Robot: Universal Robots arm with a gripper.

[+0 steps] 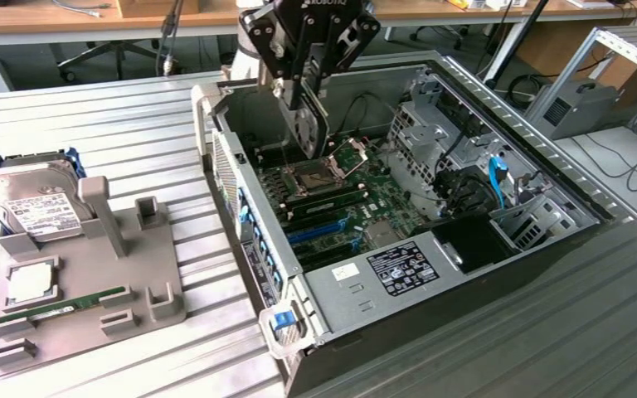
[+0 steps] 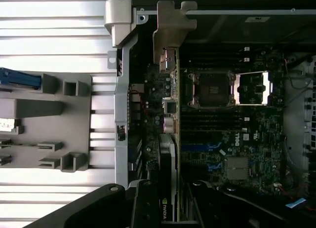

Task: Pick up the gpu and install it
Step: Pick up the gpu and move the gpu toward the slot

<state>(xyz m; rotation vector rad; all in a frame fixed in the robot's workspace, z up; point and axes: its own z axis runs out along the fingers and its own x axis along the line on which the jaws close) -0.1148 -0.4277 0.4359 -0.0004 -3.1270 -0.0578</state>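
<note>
The gpu (image 1: 311,128) hangs on edge, dark and thin, over the open computer case (image 1: 540,240), above the motherboard (image 1: 347,207) near the empty CPU socket. My gripper (image 1: 303,87) is shut on its upper part. The wrist view looks down along the gpu (image 2: 167,154): its silver-beige bracket (image 2: 170,28) points at the case's rear wall, and my gripper (image 2: 168,208) clamps the end with the NVIDIA mark. The card's lower edge stands clear above the blue expansion slots (image 1: 324,232).
A grey parts holder (image 1: 142,265) on the slatted table at the exterior view's left carries a hard drive (image 1: 33,203), a CPU (image 1: 31,282) and a green RAM stick (image 1: 59,308). Cables and a drive cage (image 1: 463,166) line the case's far side.
</note>
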